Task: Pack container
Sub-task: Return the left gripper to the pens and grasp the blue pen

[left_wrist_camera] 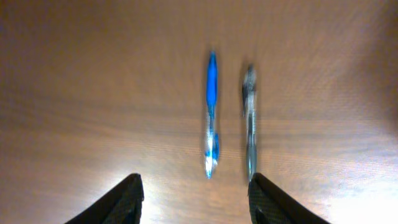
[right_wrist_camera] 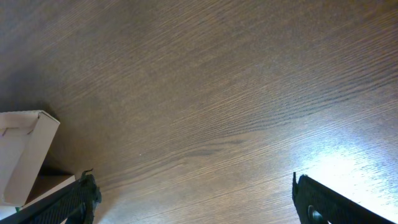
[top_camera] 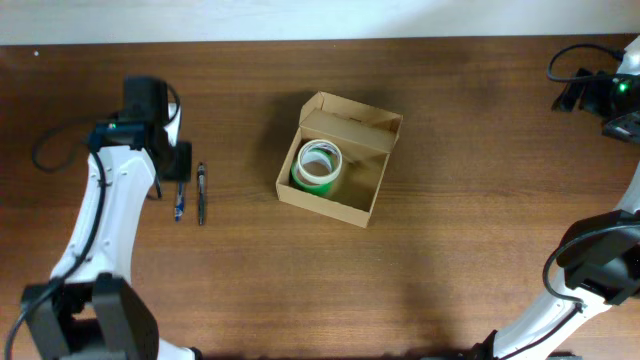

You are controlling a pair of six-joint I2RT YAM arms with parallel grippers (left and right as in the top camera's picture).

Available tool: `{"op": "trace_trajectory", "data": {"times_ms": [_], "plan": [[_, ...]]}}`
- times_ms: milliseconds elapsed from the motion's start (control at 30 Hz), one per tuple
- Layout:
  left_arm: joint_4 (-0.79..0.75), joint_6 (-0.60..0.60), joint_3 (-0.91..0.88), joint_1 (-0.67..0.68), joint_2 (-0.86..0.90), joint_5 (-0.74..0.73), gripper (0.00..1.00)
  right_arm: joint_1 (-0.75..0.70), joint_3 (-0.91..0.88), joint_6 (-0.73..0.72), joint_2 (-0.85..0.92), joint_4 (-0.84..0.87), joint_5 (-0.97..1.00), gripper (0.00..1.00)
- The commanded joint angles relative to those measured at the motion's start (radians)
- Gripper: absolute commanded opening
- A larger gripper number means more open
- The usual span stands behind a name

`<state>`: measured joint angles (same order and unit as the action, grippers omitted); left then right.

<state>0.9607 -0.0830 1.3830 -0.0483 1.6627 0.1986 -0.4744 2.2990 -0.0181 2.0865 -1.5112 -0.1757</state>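
Box point(top_camera: 340, 160) on table point(top_camera: 450, 280), overhead view: flap lid up, well off to the right of the left gripper point(top_camera: 180, 163), far left of the right arm point(top_camera: 600, 270). Tape point(top_camera: 319, 165), green and white, lies inside the box against its left wall. Blue pen point(top_camera: 180, 205) and dark pen point(top_camera: 201, 193) lie parallel, close but apart, just beside the left gripper, between it and the box.

Left wrist view: jaws part open, holding nothing. Both pens lie straight ahead of the gap, blue on the left, dark on the right; picture blurred.

Right wrist view: right gripper point(right_wrist_camera: 196, 205) spread wide, nothing held. Bare wood ahead; a box corner shows at far left, beside the left jaw.
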Motion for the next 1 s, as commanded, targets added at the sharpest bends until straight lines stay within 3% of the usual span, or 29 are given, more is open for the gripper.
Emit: {"op": "trace_trajectory", "data": {"times_ms": [0,433,767,967], "plan": [[-0.029,0.067,-0.087,-0.043,0.059,-0.093,0.54,0.003,-0.005,0.002,-0.002,0.0,-0.008,0.99],[-0.087,-0.001,-0.087,-0.069,0.268,-0.102,0.54,0.003,-0.005,0.002,-0.002,0.0,-0.008,0.99],[-0.138,-0.011,-0.087,-0.088,0.307,-0.101,0.47,0.003,-0.005,0.002,-0.002,0.0,-0.008,0.99],[-0.151,-0.114,-0.087,-0.11,0.307,-0.101,0.43,0.003,-0.005,0.002,-0.002,0.0,-0.008,0.99]]}}
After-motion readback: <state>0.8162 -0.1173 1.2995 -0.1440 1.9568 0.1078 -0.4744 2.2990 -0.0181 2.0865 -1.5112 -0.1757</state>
